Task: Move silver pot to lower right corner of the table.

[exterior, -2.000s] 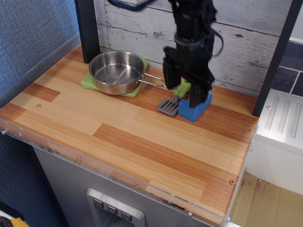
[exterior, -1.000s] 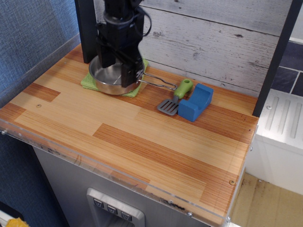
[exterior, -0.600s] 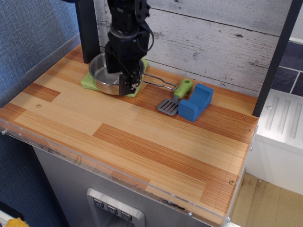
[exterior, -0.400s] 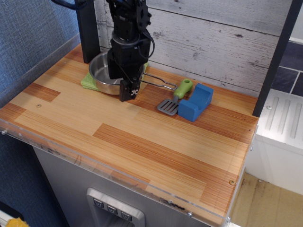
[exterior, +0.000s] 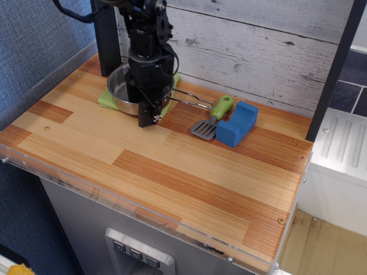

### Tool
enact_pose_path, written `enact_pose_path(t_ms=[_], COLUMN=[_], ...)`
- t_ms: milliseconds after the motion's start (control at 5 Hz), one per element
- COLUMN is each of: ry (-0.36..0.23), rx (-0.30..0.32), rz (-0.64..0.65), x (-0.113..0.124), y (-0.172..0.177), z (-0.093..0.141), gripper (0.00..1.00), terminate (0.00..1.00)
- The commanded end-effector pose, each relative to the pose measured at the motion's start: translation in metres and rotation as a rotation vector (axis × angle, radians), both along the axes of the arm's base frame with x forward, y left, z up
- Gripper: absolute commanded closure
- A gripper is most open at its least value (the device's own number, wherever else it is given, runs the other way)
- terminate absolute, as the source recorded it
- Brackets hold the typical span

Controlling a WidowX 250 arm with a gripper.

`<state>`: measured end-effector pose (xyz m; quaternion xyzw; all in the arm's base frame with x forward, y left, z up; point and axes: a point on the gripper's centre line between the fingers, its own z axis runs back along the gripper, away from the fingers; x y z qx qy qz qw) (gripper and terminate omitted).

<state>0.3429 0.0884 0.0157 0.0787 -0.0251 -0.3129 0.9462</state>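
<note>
The silver pot (exterior: 117,86) sits on a green cloth (exterior: 105,101) at the back left of the table (exterior: 189,177). Its thin wire handle (exterior: 192,102) points right. My black gripper (exterior: 141,102) is low over the pot's front right rim. One finger (exterior: 147,114) hangs outside the rim just above the wood, and the other is inside the pot. The jaws look spread, not closed on the rim. The arm hides most of the pot's inside.
A grey spatula with a green handle (exterior: 213,118) and a blue block (exterior: 237,124) lie right of the pot's handle. A black post (exterior: 106,40) stands behind the pot and a white plank wall at the back. A clear strip (exterior: 143,212) lines the front edge.
My gripper swung from the blue block left to the pot, then came down and forward over its front rim. The pot has not moved.
</note>
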Motion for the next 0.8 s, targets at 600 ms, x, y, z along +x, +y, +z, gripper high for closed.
enact_pose_path(t_ms=[600], ry=[-0.038], rx=[-0.012], rz=[0.041], x=[0.0001], y=[0.0054], z=[0.0210], gripper=[1.00], terminate=[0.00])
